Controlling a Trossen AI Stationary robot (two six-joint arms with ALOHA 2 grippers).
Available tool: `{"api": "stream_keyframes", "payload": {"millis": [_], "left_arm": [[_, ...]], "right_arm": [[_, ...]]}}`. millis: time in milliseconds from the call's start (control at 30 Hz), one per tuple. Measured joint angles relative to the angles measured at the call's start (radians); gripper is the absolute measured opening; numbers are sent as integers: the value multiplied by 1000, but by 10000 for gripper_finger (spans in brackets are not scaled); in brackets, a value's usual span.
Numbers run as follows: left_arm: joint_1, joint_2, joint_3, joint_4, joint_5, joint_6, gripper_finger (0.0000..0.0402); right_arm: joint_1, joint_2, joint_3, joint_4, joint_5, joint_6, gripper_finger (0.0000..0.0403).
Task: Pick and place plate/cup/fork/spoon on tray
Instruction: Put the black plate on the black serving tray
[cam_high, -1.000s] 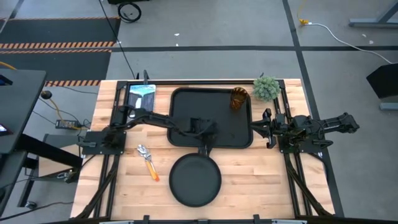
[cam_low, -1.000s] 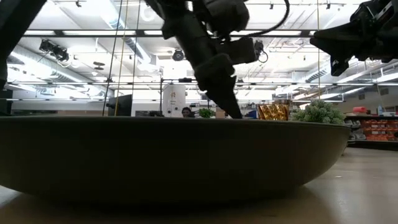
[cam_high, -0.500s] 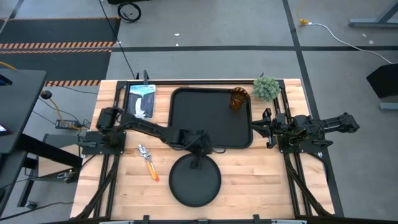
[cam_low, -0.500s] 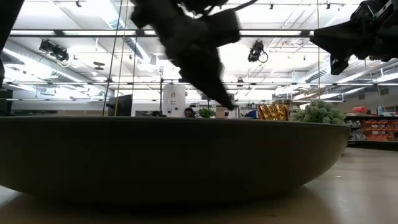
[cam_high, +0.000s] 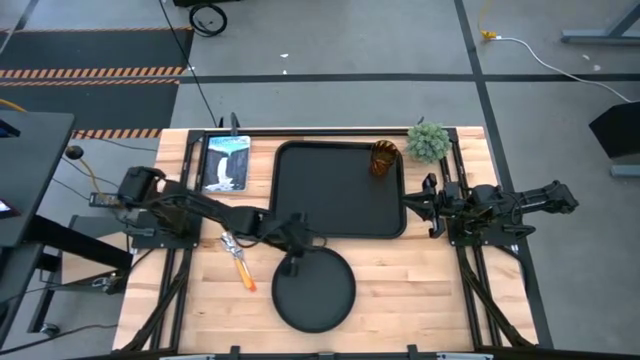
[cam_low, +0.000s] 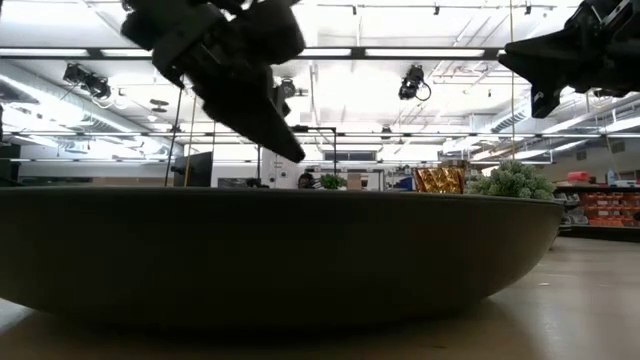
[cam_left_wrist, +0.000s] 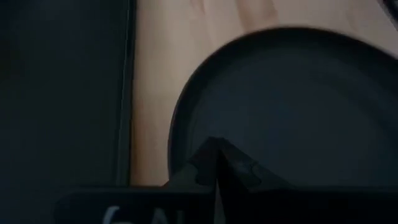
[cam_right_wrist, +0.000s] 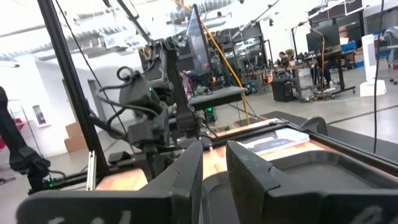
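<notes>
Cup (cam_high: 385, 158) on tray (cam_high: 300, 200). Plate (cam_high: 314, 288) beneath narrow, empty left hand (cam_high: 291, 267); fork (cam_high: 240, 262) beside it remains. Right hand (cam_high: 433, 205) narrow, idle.

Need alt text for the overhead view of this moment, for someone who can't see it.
Seen from above, the left arm's tool hangs over the far rim of a round black plate on the wooden table, just short of a black tray holding only an amber cup. A fork lies left of the plate; the right tool waits beside the tray.
</notes>
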Motion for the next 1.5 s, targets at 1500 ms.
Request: {"api": "stream_keyframes", "payload": {"millis": [1500], "left_arm": [[-275,-205,-233,-145,-186,-877,64]], "right_arm": [[0,14,0,39,1,0,78]]}}
